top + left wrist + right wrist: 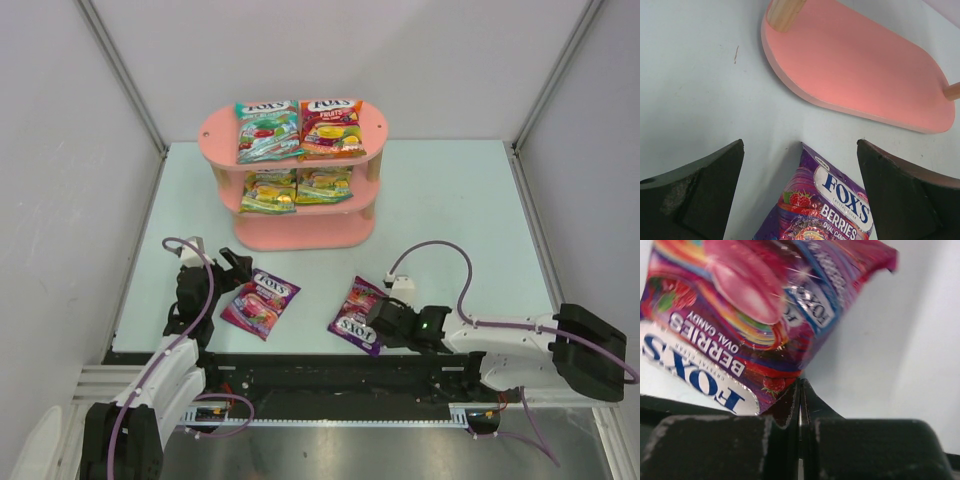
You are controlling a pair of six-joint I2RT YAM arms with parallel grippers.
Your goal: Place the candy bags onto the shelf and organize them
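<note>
- The shelf (300,236), pink and three-tiered, is set at the far centre of the pale table (450,200).
- The top tier is taken up by two packets side by side: the teal bag (268,130) on the left and the red-orange bag (331,127) on the right, with their inner edges touching.
- The middle tier is taken up by the left yellow-green bag (269,190) and the right yellow-green bag (323,185), both partly shaded by the board above.
- The left purple bag (260,303) is laid flat on the table, near of the shelf and left of centre, label up and skewed.
- The left gripper (232,270) is held at the far-left corner of that bag with its fingers (705,195) spread wide.
- In the left wrist view the bag's end is framed between the two fingers and nothing is clasped. Contact with the bag cannot be made out.
- In the same view the shelf's bottom board is seen just beyond the bag, with a round post (785,12) at one end.
- The right purple bag (350,312) is found near the table's near edge, right of the other purple bag and apart from it.
- The right gripper (378,320) is set at that bag's right edge with its fingers pressed together.
- In the right wrist view the side edge of the packet is pressed by the tips of the shut fingers, and the packet is bowed.
</note>
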